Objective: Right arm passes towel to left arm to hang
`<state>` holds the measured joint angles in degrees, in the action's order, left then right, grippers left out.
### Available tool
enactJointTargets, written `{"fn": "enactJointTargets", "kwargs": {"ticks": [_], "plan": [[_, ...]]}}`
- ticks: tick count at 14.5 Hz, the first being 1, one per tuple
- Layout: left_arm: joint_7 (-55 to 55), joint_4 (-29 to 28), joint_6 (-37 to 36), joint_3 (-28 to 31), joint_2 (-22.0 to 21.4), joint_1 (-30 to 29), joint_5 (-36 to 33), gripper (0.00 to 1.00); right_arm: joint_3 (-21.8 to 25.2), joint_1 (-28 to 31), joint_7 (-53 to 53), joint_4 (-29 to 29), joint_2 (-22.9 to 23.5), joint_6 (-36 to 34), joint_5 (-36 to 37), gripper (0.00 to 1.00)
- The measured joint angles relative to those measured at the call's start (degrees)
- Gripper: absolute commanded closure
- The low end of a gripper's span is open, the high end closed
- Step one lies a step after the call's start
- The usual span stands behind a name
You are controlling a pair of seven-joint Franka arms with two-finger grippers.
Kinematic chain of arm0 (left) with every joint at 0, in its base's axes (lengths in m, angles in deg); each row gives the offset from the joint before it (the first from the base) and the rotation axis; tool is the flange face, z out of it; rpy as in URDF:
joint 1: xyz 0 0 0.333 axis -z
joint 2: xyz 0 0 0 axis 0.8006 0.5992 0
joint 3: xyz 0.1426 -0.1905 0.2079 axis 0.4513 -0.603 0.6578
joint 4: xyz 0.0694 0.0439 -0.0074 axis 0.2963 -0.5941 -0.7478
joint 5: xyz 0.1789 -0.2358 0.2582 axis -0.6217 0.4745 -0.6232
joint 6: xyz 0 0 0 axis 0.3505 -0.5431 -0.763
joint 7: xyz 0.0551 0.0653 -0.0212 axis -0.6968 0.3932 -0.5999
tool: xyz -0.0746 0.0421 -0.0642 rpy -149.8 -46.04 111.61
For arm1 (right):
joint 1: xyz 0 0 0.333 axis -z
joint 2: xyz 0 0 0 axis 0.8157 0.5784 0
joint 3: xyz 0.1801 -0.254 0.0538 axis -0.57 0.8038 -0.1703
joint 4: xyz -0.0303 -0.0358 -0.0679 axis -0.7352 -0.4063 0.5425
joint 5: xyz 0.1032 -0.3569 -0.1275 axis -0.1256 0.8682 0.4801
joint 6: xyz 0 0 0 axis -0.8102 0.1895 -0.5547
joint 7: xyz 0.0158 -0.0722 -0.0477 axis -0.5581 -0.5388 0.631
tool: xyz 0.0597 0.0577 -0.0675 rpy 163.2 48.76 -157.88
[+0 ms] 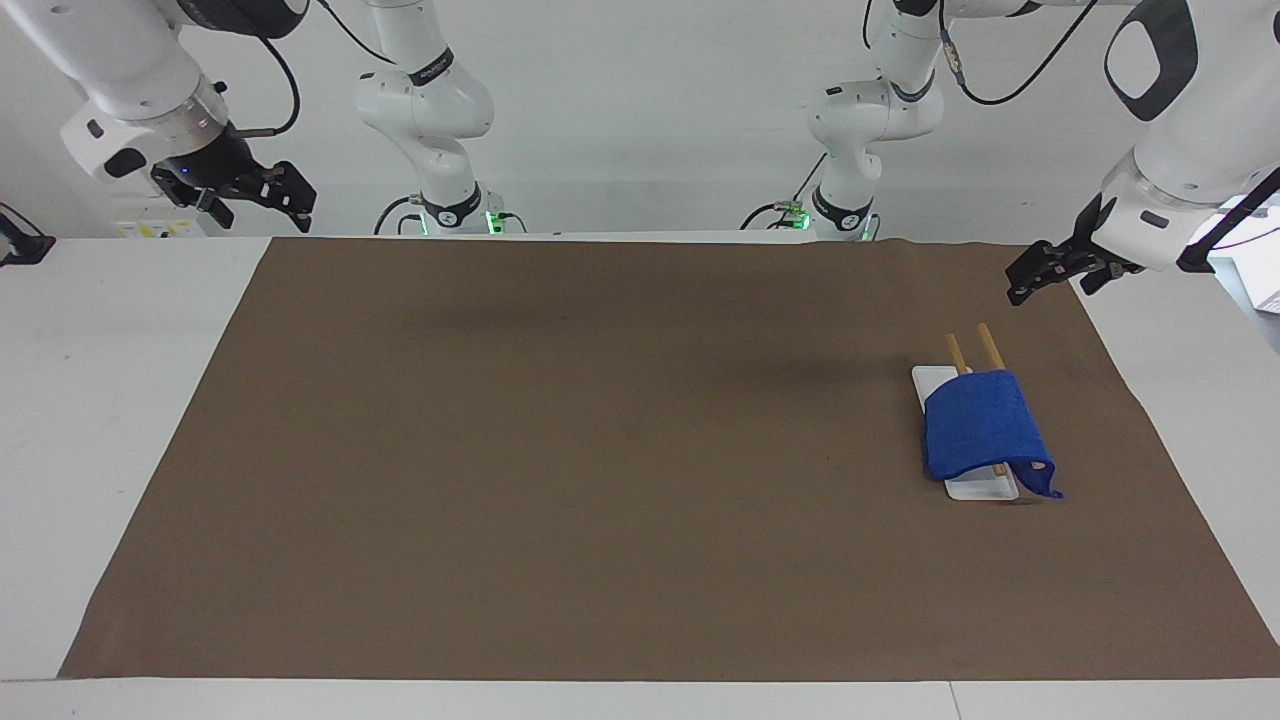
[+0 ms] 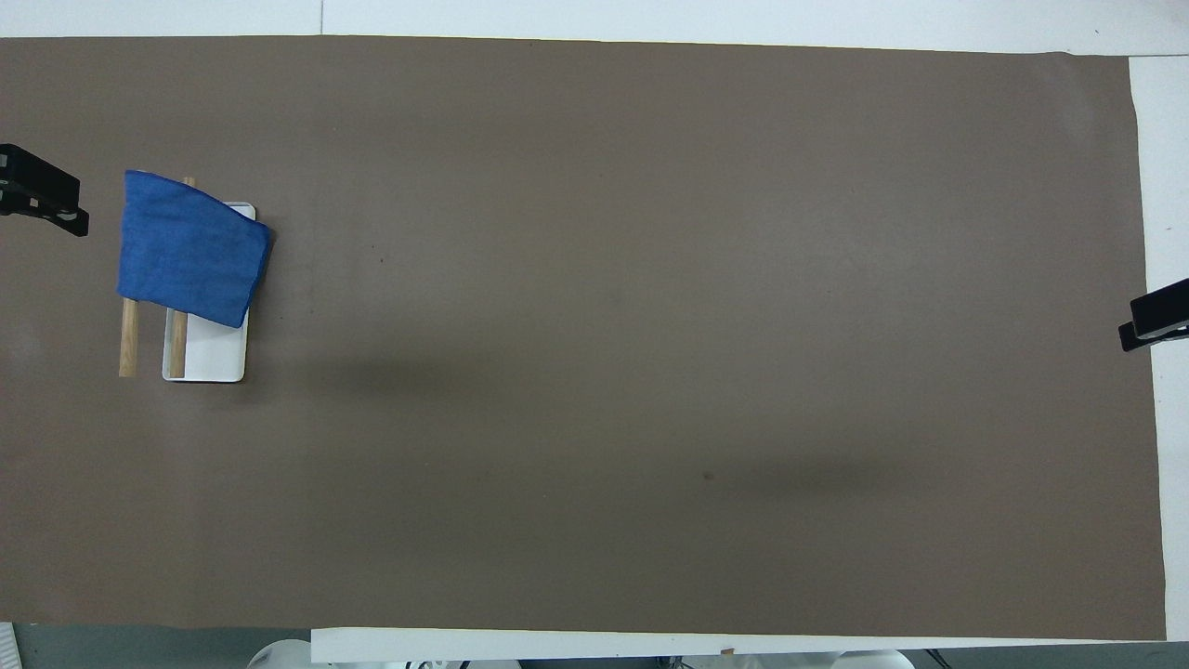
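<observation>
The bright blue towel hangs draped over two wooden rods of a small rack with a white base, at the left arm's end of the table. It also shows in the overhead view. Its loop corner hangs down at the end farther from the robots. My left gripper is open and empty, raised over the mat's edge beside the rack; it also shows in the overhead view. My right gripper is open and empty, waiting raised over the right arm's end of the table.
A large brown mat covers most of the white table. The rack's white base and rods stick out from under the towel on the side nearer the robots.
</observation>
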<state>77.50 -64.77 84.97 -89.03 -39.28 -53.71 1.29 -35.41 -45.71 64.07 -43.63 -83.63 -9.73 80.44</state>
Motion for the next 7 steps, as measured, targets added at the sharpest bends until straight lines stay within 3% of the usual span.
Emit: {"fn": "enactJointTargets", "kwargs": {"ticks": [4,7], "plan": [[0.75,-0.1,-0.36,0.1,0.07,0.02,0.55,0.0,-0.08,-0.26,0.01,-0.01,-0.07,0.01,-0.04,0.0],[0.76,-4.15,1.72,0.14,-1.84,0.02,0.59,0.0,-0.14,-0.28,0.01,-0.03,-0.07,0.01,-0.04,0.0]]}}
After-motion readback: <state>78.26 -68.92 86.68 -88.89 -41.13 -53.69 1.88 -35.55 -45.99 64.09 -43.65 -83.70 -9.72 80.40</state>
